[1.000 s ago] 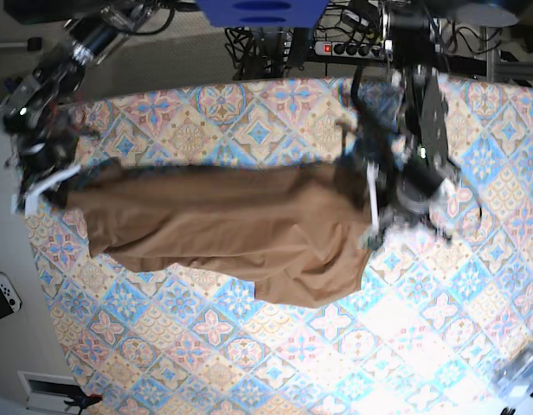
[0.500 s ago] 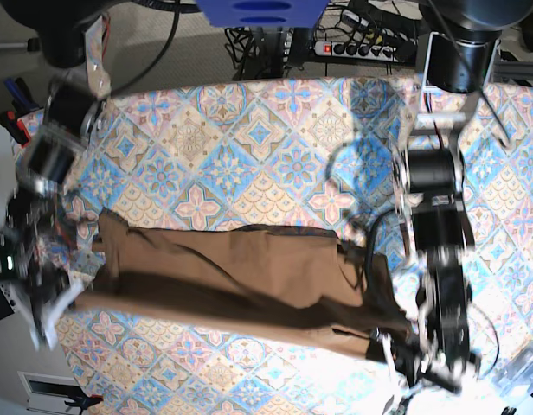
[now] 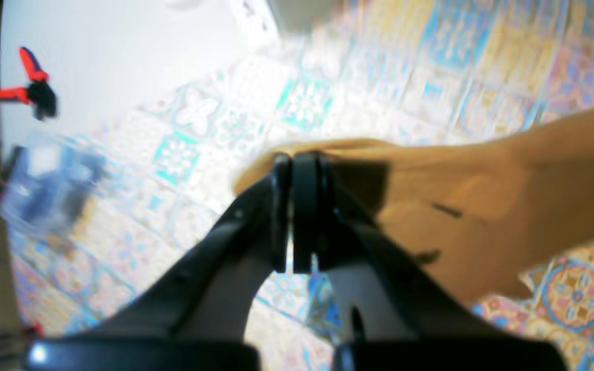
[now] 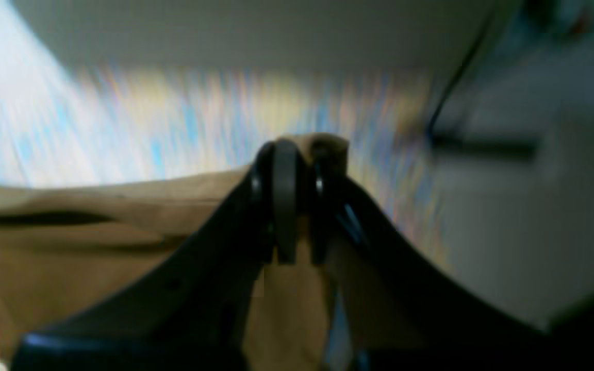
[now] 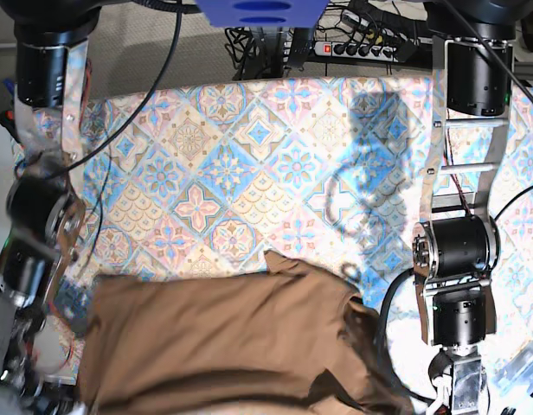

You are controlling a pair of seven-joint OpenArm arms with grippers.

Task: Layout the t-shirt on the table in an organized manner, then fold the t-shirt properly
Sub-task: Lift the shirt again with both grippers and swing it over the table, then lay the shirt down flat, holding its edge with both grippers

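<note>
Left gripper (image 3: 293, 170) pressed together, pinching a bunched edge of the t-shirt (image 3: 482, 206) between its black fingers (image 3: 304, 206); cloth trailing off toward 3 o'clock in the left wrist view, above the patterned table (image 3: 328, 93). At 9 o'clock in that view, a blurred clear and blue object (image 3: 49, 180); at 10 o'clock, a red and black tool (image 3: 29, 90) off the table's edge.

Right gripper (image 4: 294, 154) likewise closed on a fold of tan cloth (image 4: 96, 242), a small tuft poking up past the tips at 12 o'clock, the rest spreading toward 8 o'clock in the right wrist view. Background there smeared by blur.

In the base view, t-shirt (image 5: 223, 337) held up above the table (image 5: 249, 156), filling the stretch from 7 to 5 o'clock, with a small peak at its upper edge and a rumpled dark fold toward 5 o'clock. Both arms reaching down at the frame's sides; gripper tips cut off at the bottom edge there.
</note>
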